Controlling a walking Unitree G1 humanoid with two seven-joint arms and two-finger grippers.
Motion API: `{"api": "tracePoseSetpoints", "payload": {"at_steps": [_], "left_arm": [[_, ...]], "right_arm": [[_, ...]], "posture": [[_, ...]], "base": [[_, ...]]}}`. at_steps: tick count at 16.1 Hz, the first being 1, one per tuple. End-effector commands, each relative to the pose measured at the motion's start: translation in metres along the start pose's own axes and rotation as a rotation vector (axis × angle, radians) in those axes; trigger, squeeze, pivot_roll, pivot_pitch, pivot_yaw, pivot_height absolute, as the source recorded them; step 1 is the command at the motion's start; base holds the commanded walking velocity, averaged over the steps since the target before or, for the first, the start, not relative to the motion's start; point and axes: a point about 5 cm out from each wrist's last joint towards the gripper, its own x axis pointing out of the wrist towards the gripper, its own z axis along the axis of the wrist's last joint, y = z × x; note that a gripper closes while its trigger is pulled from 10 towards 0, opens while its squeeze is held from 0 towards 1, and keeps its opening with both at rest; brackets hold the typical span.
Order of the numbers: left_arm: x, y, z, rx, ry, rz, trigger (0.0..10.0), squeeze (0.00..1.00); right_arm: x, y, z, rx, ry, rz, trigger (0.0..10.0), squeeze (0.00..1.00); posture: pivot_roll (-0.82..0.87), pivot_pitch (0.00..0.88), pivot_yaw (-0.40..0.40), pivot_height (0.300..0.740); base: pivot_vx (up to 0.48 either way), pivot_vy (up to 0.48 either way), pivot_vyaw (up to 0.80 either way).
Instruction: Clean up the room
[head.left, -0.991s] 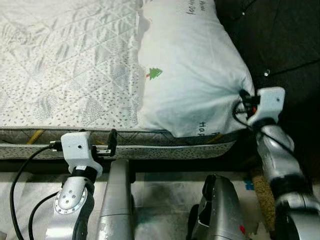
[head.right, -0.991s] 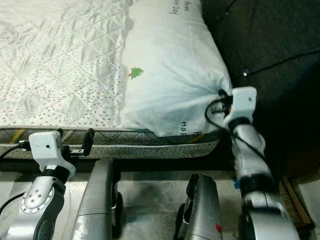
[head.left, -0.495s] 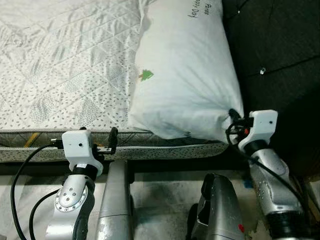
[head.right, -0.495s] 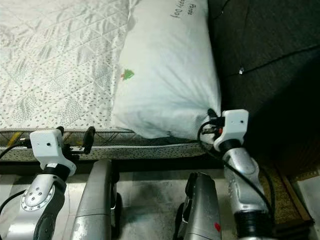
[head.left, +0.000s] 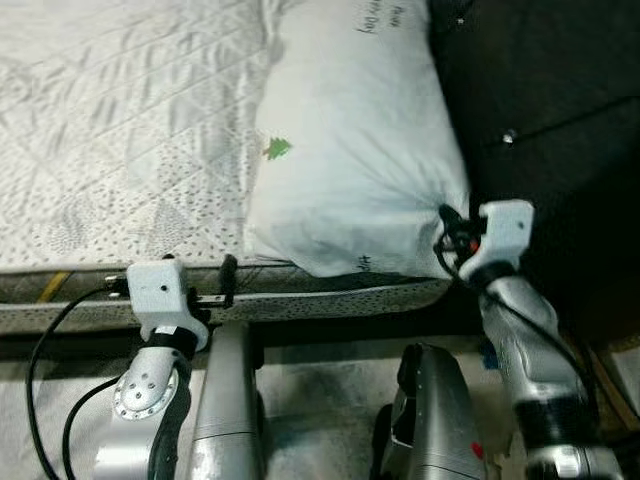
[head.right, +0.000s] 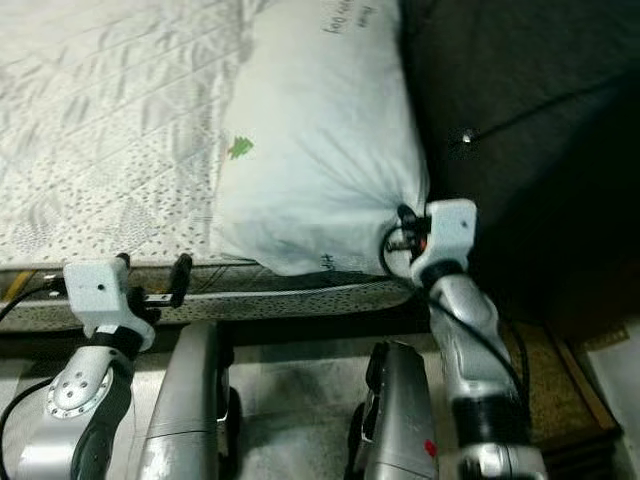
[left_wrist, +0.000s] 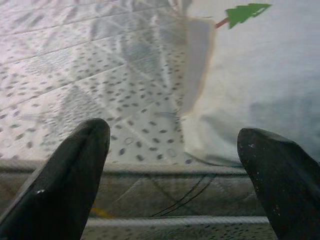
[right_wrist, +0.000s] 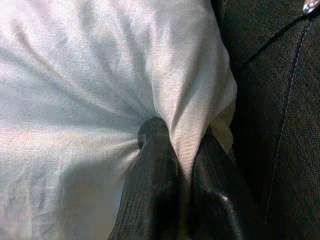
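Observation:
A white pillow (head.left: 350, 150) printed with a small green tree and dark lettering lies on the right part of the quilted mattress (head.left: 120, 130), its near corner bunched. My right gripper (right_wrist: 182, 165) is shut on that near right corner, the cloth pinched between its two black fingers (right_wrist: 150, 190). In the left eye view its white wrist block (head.left: 497, 232) sits right at the pillow's corner, beside the dark headboard (head.left: 550, 110). My left gripper (left_wrist: 175, 175) is open at the mattress's front edge (head.left: 100, 305), fingers wide apart, holding nothing, a little left of the pillow's near left corner.
The dark tufted headboard runs along the right side, close to the right arm. The mattress's front edge and bed frame lie just ahead of my body. Pale floor (head.left: 320, 400) shows below, with a brown mat (head.right: 560, 390) at the lower right.
The view has shifted slightly. The right gripper has kept its grip on the pillow corner, and the pillow has slid left and toward the front edge over the last second. The left gripper stays put.

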Motion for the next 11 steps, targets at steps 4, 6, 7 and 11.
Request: {"api": "tracePoseSetpoints", "payload": {"at_steps": [4,6,7,11], "left_arm": [[-0.004,0.003,-0.004,-0.001,0.007,0.02,10.0,0.0],[-0.005,0.002,-0.004,-0.005,0.007,0.023,10.0,0.0],[-0.005,0.002,-0.004,-0.005,0.007,0.023,10.0,0.0],[-0.005,0.004,-0.004,0.001,0.006,0.027,10.0,0.0]], "right_arm": [[0.02,-0.028,0.013,-0.073,0.015,-0.023,0.0,0.0],[0.026,-0.033,0.021,-0.09,-0.002,-0.032,0.0,0.0],[0.028,-0.035,0.022,-0.092,-0.005,-0.034,0.0,0.0],[0.039,-0.047,0.035,-0.125,-0.036,-0.055,0.0,0.0]], "posture": [[0.19,0.232,-0.007,0.52],[0.19,0.233,-0.013,0.52],[0.19,0.233,-0.013,0.52],[0.2,0.237,-0.011,0.52]], "base": [[0.0,0.0,0.0],[0.0,0.0,0.0],[0.0,0.0,0.0],[0.0,0.0,0.0]]}}
